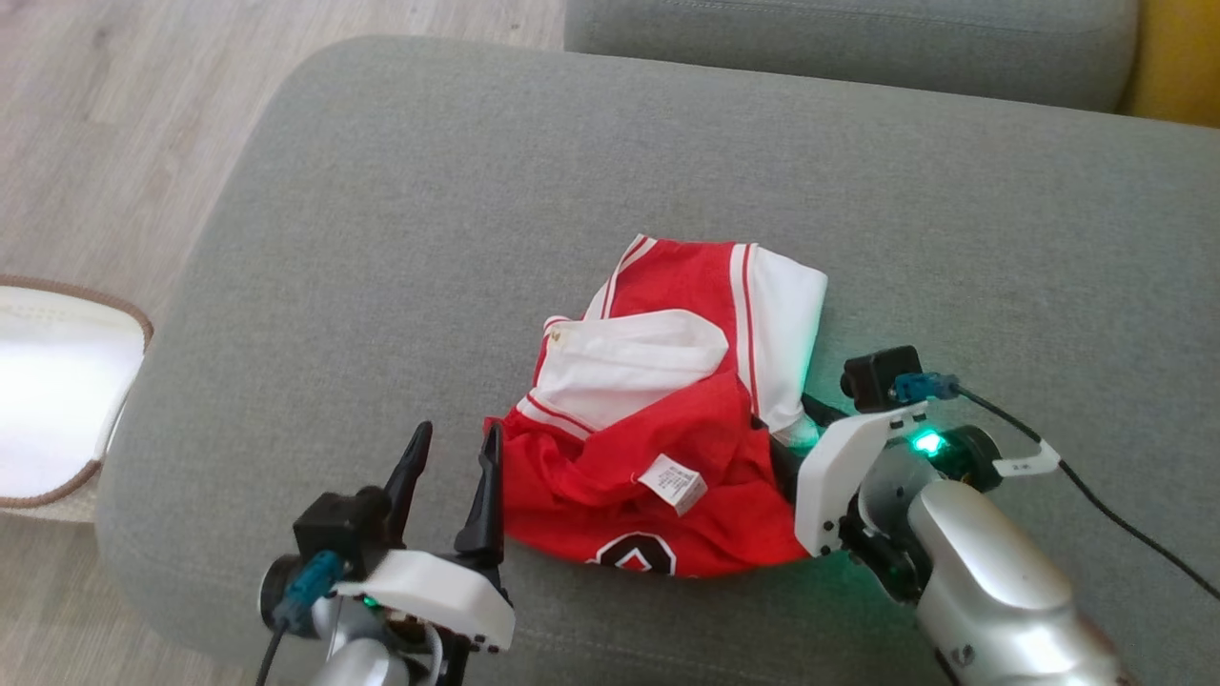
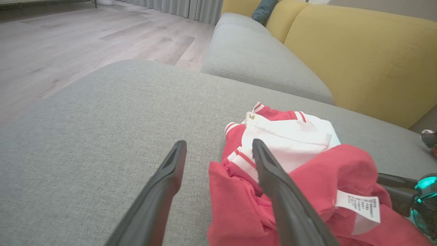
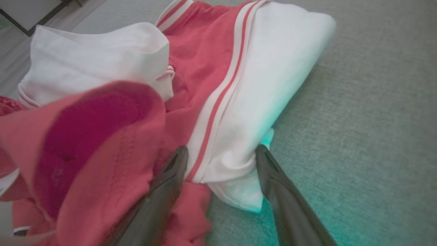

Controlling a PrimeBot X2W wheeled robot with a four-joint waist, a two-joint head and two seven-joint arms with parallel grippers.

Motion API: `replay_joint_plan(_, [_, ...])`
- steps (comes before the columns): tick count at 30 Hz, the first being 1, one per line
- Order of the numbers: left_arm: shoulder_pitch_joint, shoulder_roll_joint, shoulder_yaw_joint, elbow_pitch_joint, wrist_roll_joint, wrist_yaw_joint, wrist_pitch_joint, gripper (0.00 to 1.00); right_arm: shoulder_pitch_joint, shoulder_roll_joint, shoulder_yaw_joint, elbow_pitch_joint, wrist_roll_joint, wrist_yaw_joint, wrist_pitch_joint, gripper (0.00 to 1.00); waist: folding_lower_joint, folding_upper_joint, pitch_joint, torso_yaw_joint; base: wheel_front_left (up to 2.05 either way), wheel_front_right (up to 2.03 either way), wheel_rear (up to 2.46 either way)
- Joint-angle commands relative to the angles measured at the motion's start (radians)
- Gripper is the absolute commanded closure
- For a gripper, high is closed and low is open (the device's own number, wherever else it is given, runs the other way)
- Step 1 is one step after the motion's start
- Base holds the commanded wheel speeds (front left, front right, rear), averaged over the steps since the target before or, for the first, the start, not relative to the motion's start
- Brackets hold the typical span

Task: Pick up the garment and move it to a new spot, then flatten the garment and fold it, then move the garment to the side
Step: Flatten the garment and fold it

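Left end effector [image 1: 456, 436] and right end effector [image 3: 221, 149], both parted wide.

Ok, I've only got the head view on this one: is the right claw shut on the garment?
Observer: No. The right wrist view shows the right claw open, fingers either side of the garment's white sleeve fold.
Operator: And the left claw?
Observer: The left claw is open; in its wrist view one finger crosses the red edge, the other bare cushion.
Operator: Behind the cushion?
Observer: A yellow sofa back with a dark teal pillow.
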Motion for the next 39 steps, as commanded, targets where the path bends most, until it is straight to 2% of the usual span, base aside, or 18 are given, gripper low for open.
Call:
replay_joint_plan(1, [-0.047,-0.005,0.040,-0.028,0.012,-0.004,-0.011,0.00,-0.050,-0.010,0.038,-0.022,0.031,0.007,-0.004,0.53,0.0000,0.0000,0.003,0.005,0.00,0.00,0.00])
replay_joint_plan(2, [-0.047,-0.005,0.040,-0.029,0.013,-0.004,-0.011,0.00,-0.056,-0.017,0.047,-0.020,0.042,0.007,-0.010,0.74,0.0000,0.0000,0.005,0.007,0.00,0.00,0.00])
replay_joint_plan(3, [-0.047,-0.006,0.041,-0.030,0.014,-0.004,-0.011,0.00,-0.063,-0.024,0.054,-0.018,0.050,0.007,-0.016,1.00,0.0000,0.0000,0.006,0.009,0.00,0.00,0.00])
replay_joint_plan(8, [-0.047,-0.009,0.048,-0.038,0.018,-0.003,-0.012,0.00,-0.129,-0.084,0.052,-0.009,0.046,0.007,-0.073,1.00,0.0000,0.0000,0.018,0.008,0.00,0.00,0.00])
replay_joint_plan(13, [-0.048,-0.017,0.053,-0.052,0.025,-0.003,-0.012,0.00,-0.233,-0.179,-0.007,0.002,-0.022,0.007,-0.114,1.00,0.0000,0.0000,0.037,0.010,0.00,0.00,0.00])
replay_joint_plan(16, [-0.049,-0.022,0.052,-0.055,0.028,-0.006,-0.012,0.00,-0.274,-0.213,-0.032,0.009,-0.055,0.007,-0.118,1.00,0.0000,0.0000,0.046,0.017,0.00,0.00,0.00])
replay_joint_plan(23, [-0.069,-0.045,0.049,-0.064,0.043,-0.024,-0.012,0.00,-0.453,-0.301,-0.053,0.065,-0.190,0.007,-0.118,1.00,0.0000,0.0000,0.095,0.069,0.00,0.00,0.00])
replay_joint_plan(29, [-0.087,-0.064,0.046,-0.066,0.057,-0.035,-0.012,0.00,-0.598,-0.329,-0.083,0.182,-0.314,0.007,-0.187,1.00,0.0000,0.0000,0.145,0.129,0.00,0.00,0.00])
replay_joint_plan(30, [-0.089,-0.067,0.049,-0.067,0.058,-0.037,-0.012,0.00,-0.615,-0.325,-0.091,0.200,-0.337,0.007,-0.212,0.82,0.0000,0.0000,0.153,0.135,0.00,0.00,0.00])
replay_joint_plan(31, [-0.090,-0.069,0.051,-0.066,0.060,-0.039,-0.012,0.00,-0.626,-0.317,-0.100,0.223,-0.353,0.007,-0.230,0.24,0.0000,0.0000,0.158,0.139,0.00,0.00,0.00])
replay_joint_plan(32, [-0.090,-0.071,0.054,-0.066,0.062,-0.039,-0.012,0.00,-0.633,-0.305,-0.112,0.248,-0.363,0.007,-0.243,0.00,0.0000,0.0000,0.162,0.141,0.00,0.00,0.00])
replay_joint_plan(39, [-0.085,-0.080,0.078,-0.063,0.074,-0.045,-0.012,0.00,-0.638,-0.226,-0.184,0.335,-0.379,0.007,-0.390,0.00,0.0000,0.0000,0.163,0.100,0.00,0.00,0.00])
